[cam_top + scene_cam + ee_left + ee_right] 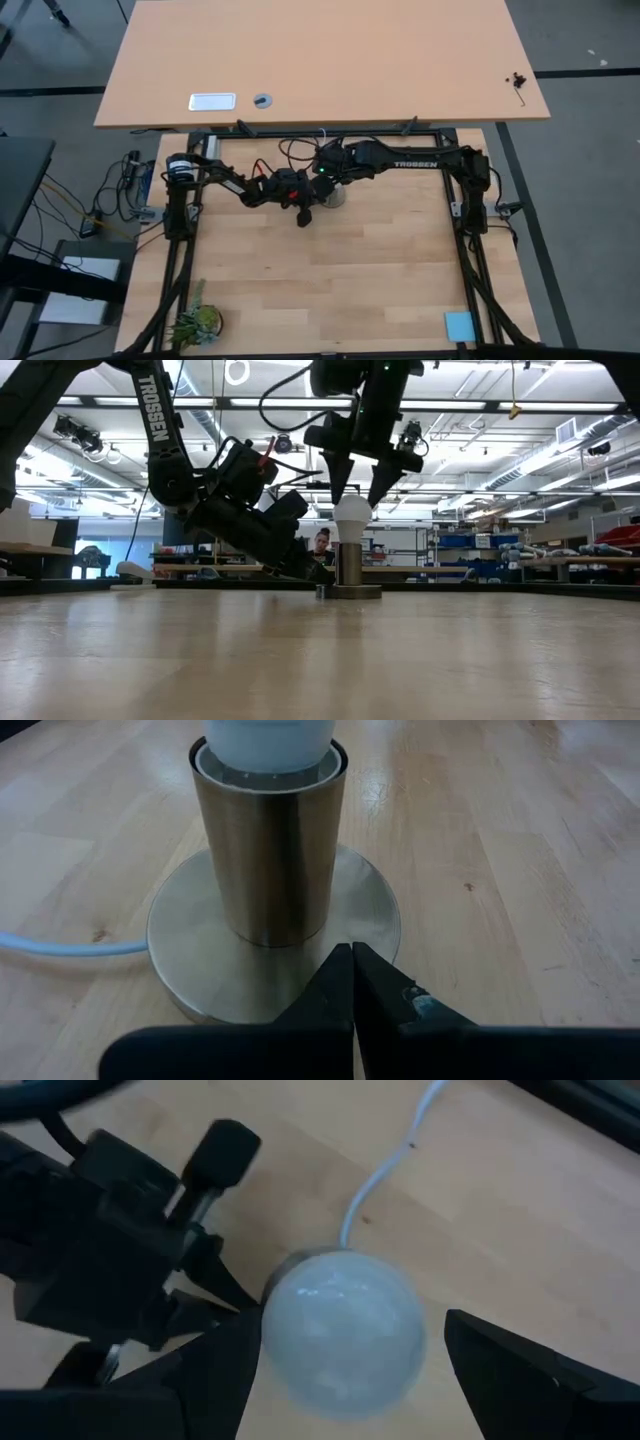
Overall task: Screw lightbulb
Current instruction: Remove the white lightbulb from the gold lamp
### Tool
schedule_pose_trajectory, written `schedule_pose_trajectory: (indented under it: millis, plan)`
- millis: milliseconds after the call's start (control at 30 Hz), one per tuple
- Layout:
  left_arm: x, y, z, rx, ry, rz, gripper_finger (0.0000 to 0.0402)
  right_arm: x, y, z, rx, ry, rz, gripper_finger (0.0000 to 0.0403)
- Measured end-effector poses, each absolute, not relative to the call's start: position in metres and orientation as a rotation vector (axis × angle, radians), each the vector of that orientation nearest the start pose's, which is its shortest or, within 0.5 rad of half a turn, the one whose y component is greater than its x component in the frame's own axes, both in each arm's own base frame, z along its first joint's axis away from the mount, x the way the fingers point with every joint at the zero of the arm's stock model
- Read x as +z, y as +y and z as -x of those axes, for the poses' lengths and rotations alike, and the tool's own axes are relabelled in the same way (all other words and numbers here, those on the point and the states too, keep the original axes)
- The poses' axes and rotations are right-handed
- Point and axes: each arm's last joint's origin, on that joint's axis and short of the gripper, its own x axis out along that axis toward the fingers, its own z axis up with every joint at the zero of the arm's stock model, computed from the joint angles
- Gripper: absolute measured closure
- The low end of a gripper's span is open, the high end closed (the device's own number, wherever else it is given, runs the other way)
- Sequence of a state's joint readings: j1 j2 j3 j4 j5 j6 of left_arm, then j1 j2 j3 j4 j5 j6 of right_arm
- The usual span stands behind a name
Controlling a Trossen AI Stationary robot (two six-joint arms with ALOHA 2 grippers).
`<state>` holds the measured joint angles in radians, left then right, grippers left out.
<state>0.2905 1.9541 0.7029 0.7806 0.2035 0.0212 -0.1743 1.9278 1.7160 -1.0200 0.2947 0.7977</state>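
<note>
1. Pale wooden table (330, 270) below, with a second, empty-looking desk (320, 60) beyond it and a workshop with shelves and ceiling lights behind.
2. Near the table's far middle: lightbulb (352, 515), white and rounded, sitting upright in the top of a metal socket (349, 565).
3. Socket shaped as a short brushed cylinder on a round flat base, with a white cord (395, 1165) trailing away across the wood.
4. Right gripper (359, 490) directly above the bulb, pointing down, its 2 fingers spread wide, 1 on each side of the bulb's upper part; apart from the glass in the right wrist view, no grip.
5. Left gripper (352, 982) low at the table, fingers pressed together, tips resting on or just over the edge of the socket's base; contact hard to judge.
6. Small potted plant (197, 322) at the near left corner, blue square pad (459, 325) at the near right.
</note>
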Motion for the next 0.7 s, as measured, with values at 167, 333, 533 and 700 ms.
schedule_pose_trajectory:
  millis: [167, 333, 533, 700]
  plan:
    - [0.091, 0.091, -0.326, 0.08, 0.457, 0.094, 0.0401, 0.264, -0.077, -0.392, -0.825, 1.033, -0.541, 0.009]
    - [0.091, 0.091, -0.326, 0.08, 0.456, 0.094, 0.0401, 0.263, -0.081, -0.392, -0.69, 1.11, -0.374, 0.0128]
    - [0.091, 0.091, -0.326, 0.079, 0.456, 0.094, 0.0401, 0.264, -0.094, -0.39, -0.363, 1.221, -0.063, 0.0167]
    - [0.091, 0.091, -0.326, 0.08, 0.457, 0.093, 0.0401, 0.264, -0.102, -0.387, -0.133, 1.26, 0.186, 0.0164]
